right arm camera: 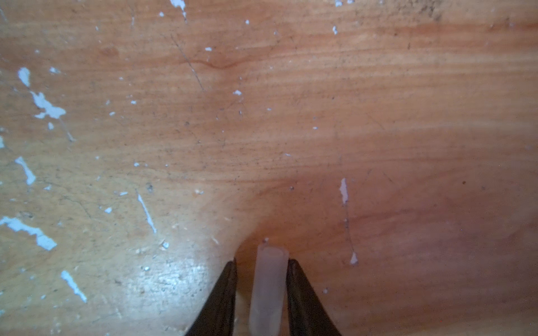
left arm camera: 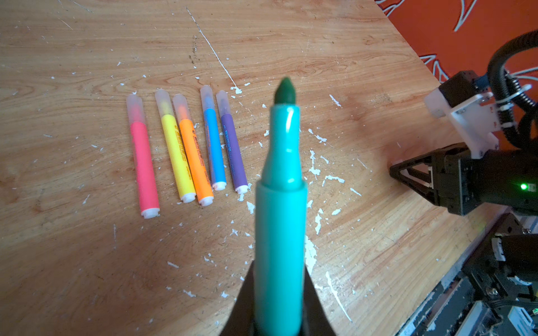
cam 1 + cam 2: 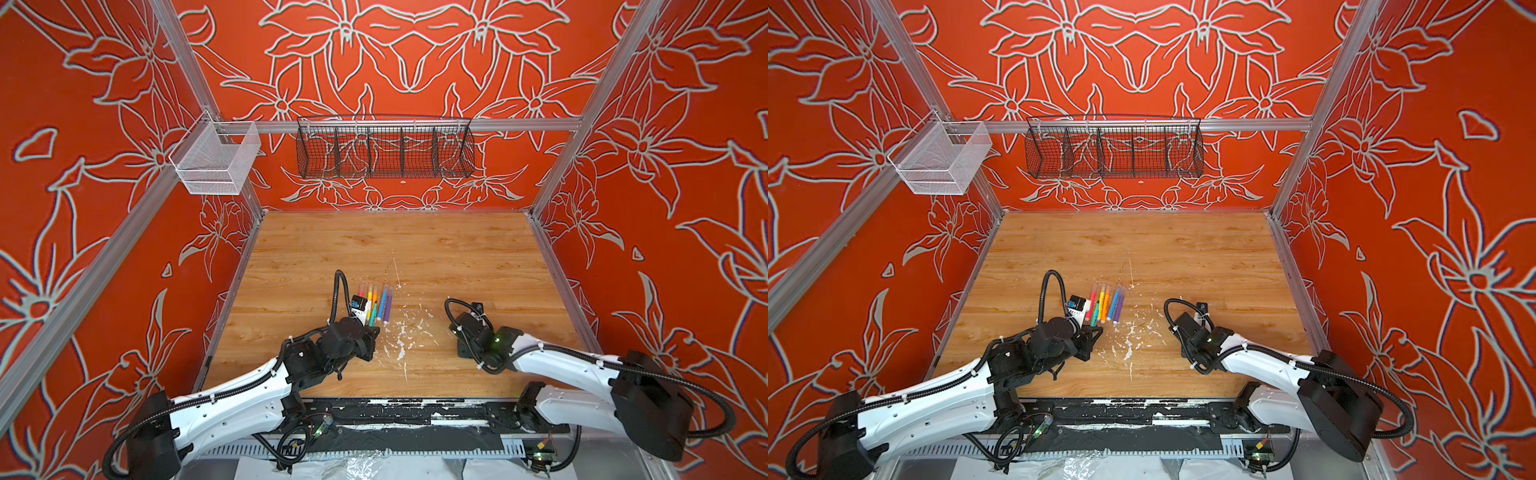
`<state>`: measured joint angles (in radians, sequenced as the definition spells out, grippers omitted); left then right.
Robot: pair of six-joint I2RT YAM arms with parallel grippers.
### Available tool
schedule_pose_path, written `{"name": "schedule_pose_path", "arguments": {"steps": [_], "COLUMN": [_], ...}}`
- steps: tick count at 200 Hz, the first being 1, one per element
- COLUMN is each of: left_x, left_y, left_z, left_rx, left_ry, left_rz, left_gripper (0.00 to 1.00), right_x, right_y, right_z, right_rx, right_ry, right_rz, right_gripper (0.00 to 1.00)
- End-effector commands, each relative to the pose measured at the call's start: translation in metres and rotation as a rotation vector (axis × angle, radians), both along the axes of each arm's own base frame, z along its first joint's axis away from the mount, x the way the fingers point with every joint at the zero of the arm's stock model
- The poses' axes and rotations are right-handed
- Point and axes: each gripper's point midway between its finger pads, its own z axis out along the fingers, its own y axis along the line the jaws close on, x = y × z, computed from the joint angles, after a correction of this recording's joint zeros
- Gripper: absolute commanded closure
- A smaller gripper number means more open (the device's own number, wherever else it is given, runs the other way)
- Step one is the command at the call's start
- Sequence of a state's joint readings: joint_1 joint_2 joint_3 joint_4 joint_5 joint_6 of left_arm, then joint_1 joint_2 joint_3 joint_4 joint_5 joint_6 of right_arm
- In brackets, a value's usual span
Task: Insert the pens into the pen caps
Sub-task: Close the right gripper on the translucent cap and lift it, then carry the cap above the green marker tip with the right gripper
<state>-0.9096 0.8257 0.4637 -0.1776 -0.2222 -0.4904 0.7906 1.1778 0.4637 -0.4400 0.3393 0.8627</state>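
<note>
My left gripper (image 2: pixel 279 270) is shut on a green pen (image 2: pixel 279 203), whose bare pointed tip faces away from the wrist. In both top views this pen (image 3: pixel 372 314) (image 3: pixel 1095 314) hangs just in front of a row of pens on the table. The row is pink (image 2: pixel 144 163), yellow (image 2: pixel 176 154), orange (image 2: pixel 193 160), blue (image 2: pixel 214 145) and purple (image 2: pixel 234 151), each wearing a clear cap (image 2: pixel 135 109). My right gripper (image 1: pixel 263 261) is down at the table with a loose clear pen cap (image 1: pixel 267 285) between its jaws. One finger touches the cap and a narrow gap shows at the other.
White paint flecks (image 3: pixel 401 340) cover the wood between the two arms. A black wire basket (image 3: pixel 384 151) hangs on the back wall and a white mesh basket (image 3: pixel 216 160) on the left rail. The black front rail (image 3: pixel 395 409) runs along the table's near edge.
</note>
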Motion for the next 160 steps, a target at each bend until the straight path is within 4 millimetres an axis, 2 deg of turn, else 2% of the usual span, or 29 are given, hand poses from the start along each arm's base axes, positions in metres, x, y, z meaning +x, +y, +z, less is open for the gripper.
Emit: {"name": "schedule_pose_path", "arguments": {"steps": [1, 59, 87, 115, 160], "left_x": [0.005, 0.001, -0.001, -0.006, -0.012], "left_y": [-0.005, -0.008, -0.011, -0.021, -0.033], "left_z": [0.014, 0.014, 0.015, 0.017, 0.024], "left_rx": [-0.03, -0.043, -0.055, -0.082, -0.14], "left_ry": [-0.027, -0.014, -0.01, -0.002, 0.009], "left_rz": [-0.003, -0.021, -0.046, -0.098, -0.154], "left_gripper": [1.0, 1.0, 1.0, 1.0, 1.0], "right_x": [-0.008, -0.007, -0.003, 0.007, 0.022], "right_y": [-0.014, -0.009, -0.002, 0.009, 0.037], "right_z": [-0.006, -0.005, 0.006, 0.041, 0.125], "right_rx": [-0.058, -0.037, 0.01, 0.094, 0.353], "right_ry": [0.036, 0.033, -0.004, -0.096, -0.336], "right_rz": [-0.023, 0.001, 0.015, 0.036, 0.075], "right_gripper": [0.74, 0.81, 0.82, 0.83, 0.85]}}
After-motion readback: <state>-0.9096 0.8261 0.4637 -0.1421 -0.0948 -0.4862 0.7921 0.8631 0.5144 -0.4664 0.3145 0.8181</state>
